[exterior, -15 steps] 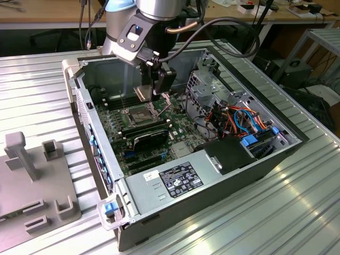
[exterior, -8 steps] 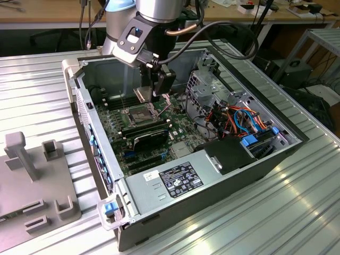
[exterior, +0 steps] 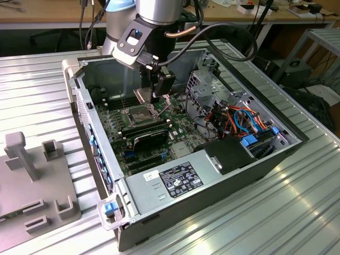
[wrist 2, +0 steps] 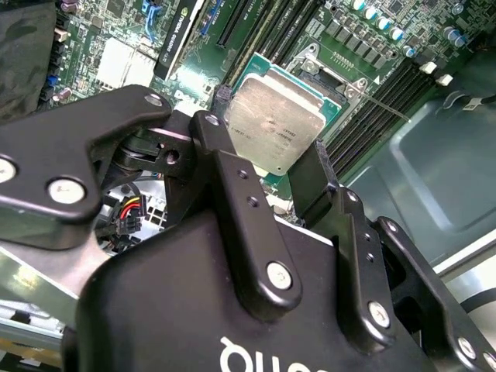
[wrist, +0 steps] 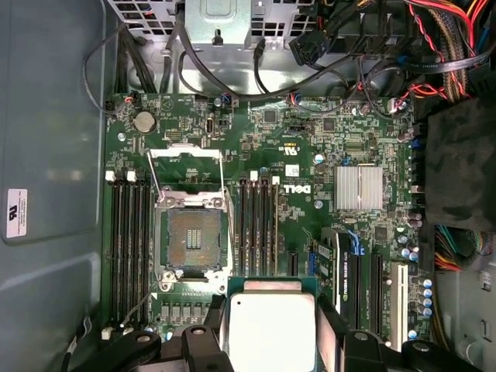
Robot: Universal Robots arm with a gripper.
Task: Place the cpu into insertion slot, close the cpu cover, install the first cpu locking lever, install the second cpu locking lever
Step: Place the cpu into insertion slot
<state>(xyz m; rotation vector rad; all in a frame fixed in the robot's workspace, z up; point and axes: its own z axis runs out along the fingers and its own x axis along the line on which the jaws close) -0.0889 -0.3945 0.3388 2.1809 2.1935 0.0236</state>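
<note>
the cpu (wrist: 269,329), one chip with a dull silver top, was clamped between the two black fingers (wrist: 211,329) of the gripper (wrist: 270,325), one on each of two opposite edges. it hung above the motherboard, clear of the insertion slot (wrist: 192,239) and just beyond one edge of it. there was one slot, its square dark bed of contacts bare. one cpu cover (wrist: 186,151) stood swung open off the slot on its hinge. four long memory slots (wrist: 132,252) ran along one side of the socket and four more along the other. one finned silver heatsink (wrist: 359,188) and one round coin cell (wrist: 144,121) sat elsewhere on the board.

in the second wrist view the cpu (wrist 2: 275,124) showed tilted in the gripper (wrist 2: 267,139), its lower part in plain view above the gripper's black body. the chip itself covered part of the insertion slot (wrist 2: 332,74) behind it. in the first wrist view the chip's near edge was cut off.

in the exterior view the gripper (exterior: 159,94) was down inside the one open computer case (exterior: 95,143), which lay on a ribbed metal table (exterior: 297,212). it hung just over the insertion slot (exterior: 139,112), beside the raised cpu cover (exterior: 143,94). the chip was hard to make out there. how many thin locking levers stood by the socket could not be told.
</note>
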